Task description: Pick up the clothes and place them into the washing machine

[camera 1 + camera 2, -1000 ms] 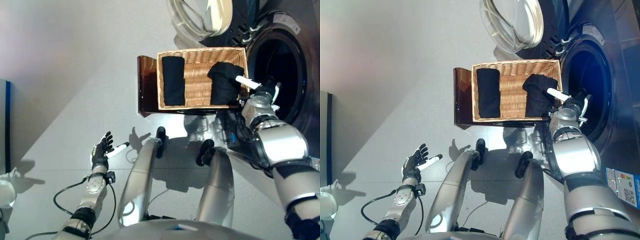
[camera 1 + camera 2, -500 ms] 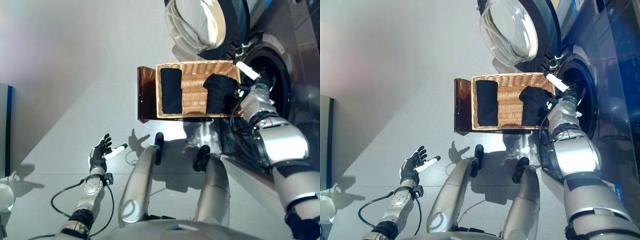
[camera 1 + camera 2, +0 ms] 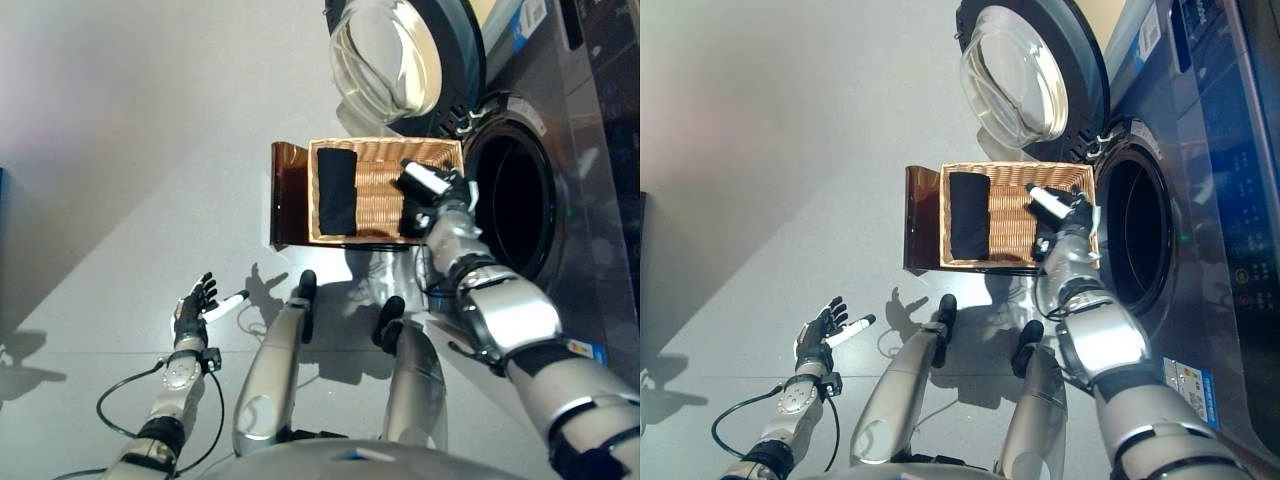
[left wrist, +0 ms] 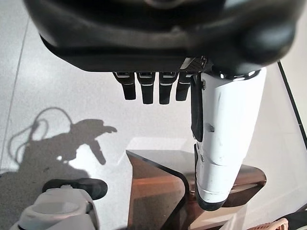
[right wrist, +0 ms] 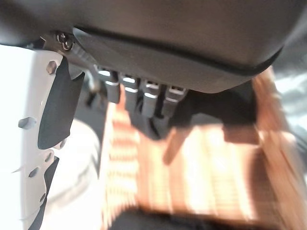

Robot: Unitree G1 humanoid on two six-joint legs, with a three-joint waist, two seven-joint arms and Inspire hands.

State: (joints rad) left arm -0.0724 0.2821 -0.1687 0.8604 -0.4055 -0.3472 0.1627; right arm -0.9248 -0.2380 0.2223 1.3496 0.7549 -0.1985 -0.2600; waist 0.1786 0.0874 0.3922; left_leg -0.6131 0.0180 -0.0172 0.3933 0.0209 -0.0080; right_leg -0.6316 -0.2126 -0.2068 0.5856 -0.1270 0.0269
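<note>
The washing machine point(image 3: 1200, 200) fills the right side of the scene, its round glass door point(image 3: 1025, 80) swung wide and its dark drum point(image 3: 1135, 230) open toward the floor, so that clothes can go straight in. Just beside the drum mouth a wicker basket point(image 3: 1015, 175) sits on a low brown stand point(image 3: 920, 215), placed close, I judge, to keep each transfer short. One folded black garment point(image 3: 968, 215) lies at the basket's left end, well apart from a second dark garment point(image 3: 412, 218) at the right end, mostly hidden under the arm. The right hand point(image 3: 432, 183) hovers over that right end with fingers loosely extended and nothing held in them; its wrist view shows bare weave past the fingertips, so the grasp is not yet made. The left hand point(image 3: 195, 305) hangs idle and spread over the floor point(image 3: 120, 150), clear of the work.
</note>
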